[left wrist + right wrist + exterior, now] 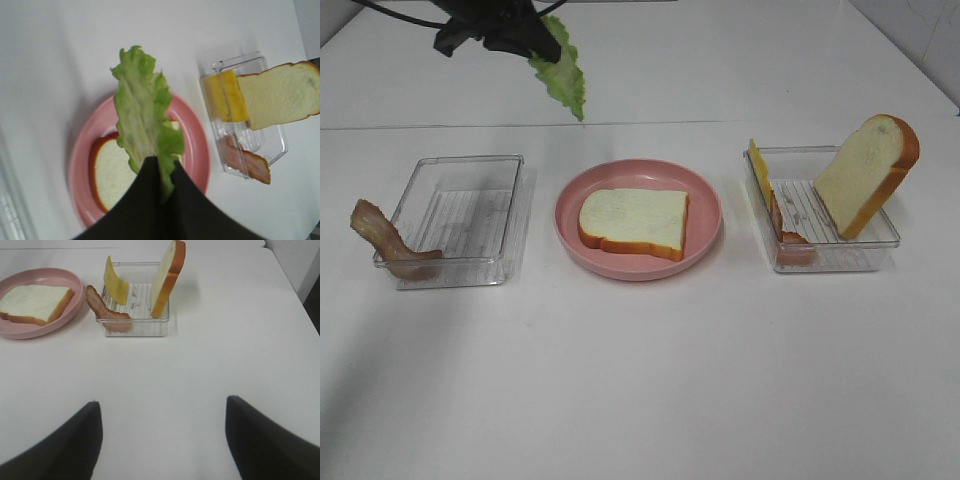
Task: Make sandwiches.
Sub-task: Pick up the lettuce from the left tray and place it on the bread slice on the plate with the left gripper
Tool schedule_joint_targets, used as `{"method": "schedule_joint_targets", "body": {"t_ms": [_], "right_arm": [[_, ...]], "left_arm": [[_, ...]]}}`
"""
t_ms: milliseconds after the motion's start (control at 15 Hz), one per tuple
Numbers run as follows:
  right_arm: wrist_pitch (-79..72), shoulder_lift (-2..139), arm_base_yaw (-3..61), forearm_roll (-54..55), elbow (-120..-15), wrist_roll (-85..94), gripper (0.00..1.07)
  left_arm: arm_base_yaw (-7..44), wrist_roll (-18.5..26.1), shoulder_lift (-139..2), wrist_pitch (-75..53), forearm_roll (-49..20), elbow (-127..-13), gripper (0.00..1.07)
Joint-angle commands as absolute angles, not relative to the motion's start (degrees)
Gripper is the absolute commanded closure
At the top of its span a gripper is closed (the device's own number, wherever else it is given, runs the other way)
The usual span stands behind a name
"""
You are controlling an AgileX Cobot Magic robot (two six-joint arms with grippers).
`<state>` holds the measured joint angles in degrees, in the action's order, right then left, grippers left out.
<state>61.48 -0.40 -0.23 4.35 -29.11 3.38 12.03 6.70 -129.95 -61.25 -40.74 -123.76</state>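
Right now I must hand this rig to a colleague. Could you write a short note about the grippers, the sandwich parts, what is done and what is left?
Left gripper: shut on the lettuce, in the air near the pink plate.
Right gripper: open, empty, over bare table in front of the right tray.
Done: one bread slice lies on the plate.
Left: lettuce onto it; then the bacon draped over the left tray corner; cheese, ham strip and second bread slice from the right tray.

Green lettuce point(562, 72), pink plate point(705, 215), yellow cheese point(759, 165).
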Motion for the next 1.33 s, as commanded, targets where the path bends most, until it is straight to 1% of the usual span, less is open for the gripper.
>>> {"method": "schedule_joint_targets", "body": {"t_ms": [67,200,267,333,467,600,1067,1200,1333], "right_arm": [[60.7,-0.7,-0.7,4.5,-29.0,3.8,0.41],[60.7,-0.7,-0.7,4.4,-29.0,3.8,0.41],[60.7,-0.7,-0.7,4.4,-29.0,3.8,0.41],[60.7,-0.7,-0.7,4.4,-29.0,3.8,0.41],[60.7,-0.7,-0.7,4.4,-29.0,3.8,0.41],[60.7,-0.7,-0.7,4.5,-29.0,3.8,0.41],[60.7,-0.7,-0.7,4.5,-29.0,3.8,0.41],[60.7,-0.7,-0.7,4.5,-29.0,3.8,0.41],[60.7,-0.7,-0.7,4.5,-29.0,3.8,0.41]], "left_arm": [[16.2,7.1,-131.0,-56.6,-43.8,-123.9,1.07],[19.8,7.4,-133.3,-53.5,-46.8,-123.9,1.07],[22.5,7.8,-135.9,-52.1,-48.8,-123.9,1.07],[23.8,7.8,-137.6,-52.0,-49.1,-123.9,1.07],[25.1,7.8,-139.9,-52.3,-49.0,-123.9,1.07],[25.1,7.7,-141.2,-53.0,-49.0,-123.9,1.07],[24.6,7.5,-142.8,-57.9,-40.9,-123.9,1.07],[24.6,6.6,-142.6,-57.9,-38.1,-123.9,1.07],[24.6,4.2,-141.5,-57.9,-34.1,-123.9,1.07]]}}
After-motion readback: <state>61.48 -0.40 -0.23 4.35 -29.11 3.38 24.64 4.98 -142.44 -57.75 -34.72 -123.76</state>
